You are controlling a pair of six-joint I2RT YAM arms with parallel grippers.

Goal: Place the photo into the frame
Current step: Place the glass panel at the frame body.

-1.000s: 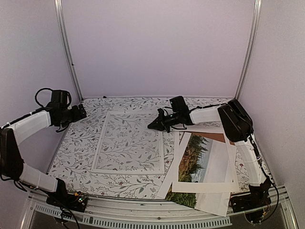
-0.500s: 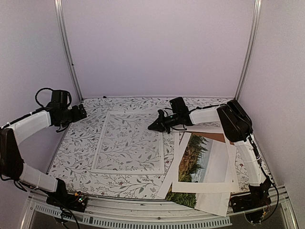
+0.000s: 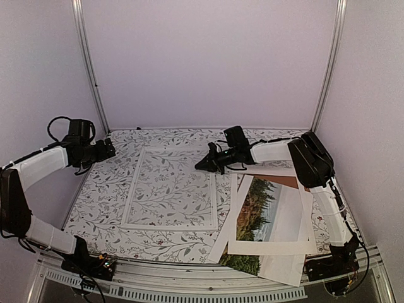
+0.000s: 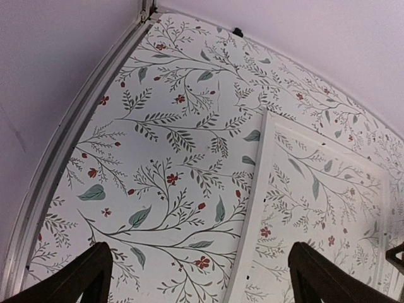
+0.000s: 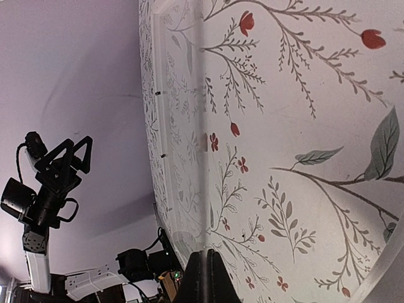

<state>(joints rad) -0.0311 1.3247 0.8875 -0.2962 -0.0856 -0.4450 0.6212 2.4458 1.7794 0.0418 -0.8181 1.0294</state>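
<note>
Top external shows us the frame [image 3: 168,225] lying flat at centre-left of the desk [image 3: 101,196], with the photo [image 3: 265,211] to its right at the near side, under a white mat [image 3: 268,247]. Our right hand [image 3: 202,166] hovers at the frame's far right corner, fingers [image 5: 192,278] clenched on the edge of the frame's clear cover sheet; we cannot tell whether it touches the border. Our left hand [image 3: 108,150] hangs released at the far left. We judge the loading not yet begun: next we must free the print from the mat, grip an edge and carry it left.
</note>
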